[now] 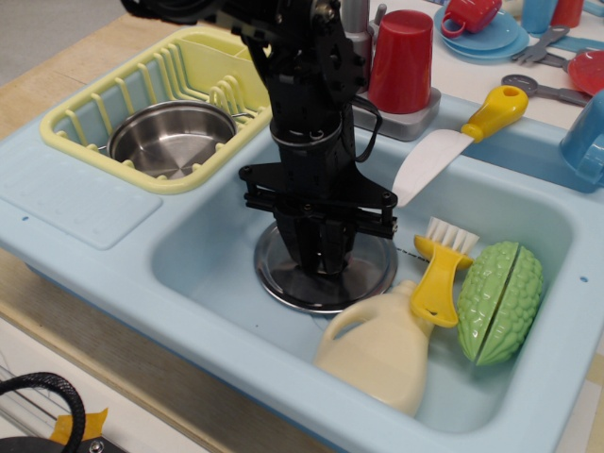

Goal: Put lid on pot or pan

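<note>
The lid (283,283), a flat shiny steel disc, lies on the floor of the light blue sink (203,245). My black gripper (321,262) stands straight down over the lid's centre with its fingers closed together on the knob, which they hide. The pot (172,140), round, shiny steel and open-topped, sits in the yellow dish rack (58,125) at the upper left, apart from the gripper.
A cream jug (377,349) lies just in front of the lid and touches its rim. A yellow brush (436,278) and a green gourd (500,302) lie to its right. A yellow-handled knife (453,142) rests on the sink's rim. A red cup (401,61) stands behind.
</note>
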Motion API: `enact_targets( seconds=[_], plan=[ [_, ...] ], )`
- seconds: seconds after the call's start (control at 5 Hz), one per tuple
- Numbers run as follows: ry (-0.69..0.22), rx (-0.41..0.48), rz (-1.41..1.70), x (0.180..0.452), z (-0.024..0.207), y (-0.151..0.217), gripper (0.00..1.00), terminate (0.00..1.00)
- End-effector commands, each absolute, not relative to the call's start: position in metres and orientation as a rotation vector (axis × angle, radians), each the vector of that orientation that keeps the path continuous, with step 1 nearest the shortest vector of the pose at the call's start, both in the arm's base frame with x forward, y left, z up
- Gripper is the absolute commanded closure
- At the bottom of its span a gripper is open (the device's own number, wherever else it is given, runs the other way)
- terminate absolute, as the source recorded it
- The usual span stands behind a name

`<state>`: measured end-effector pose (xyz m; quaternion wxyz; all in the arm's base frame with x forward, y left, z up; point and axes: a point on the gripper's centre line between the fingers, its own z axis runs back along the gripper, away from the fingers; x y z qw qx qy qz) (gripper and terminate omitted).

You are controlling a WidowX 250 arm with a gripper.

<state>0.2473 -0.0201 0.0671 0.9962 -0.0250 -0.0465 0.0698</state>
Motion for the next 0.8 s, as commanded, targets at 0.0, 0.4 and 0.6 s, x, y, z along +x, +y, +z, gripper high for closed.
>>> enact_targets(
  seconds=[0.0,0.4,0.6],
  plan=[
    [-0.189,0.002,0.136,0.258,0.109,-0.020,1.00,0.00],
    [-0.251,0.071,0.156,0.251,0.138,-0.001,1.00,0.00],
    [-0.289,0.111,0.155,0.254,0.156,0.011,1.00,0.00]
  ],
)
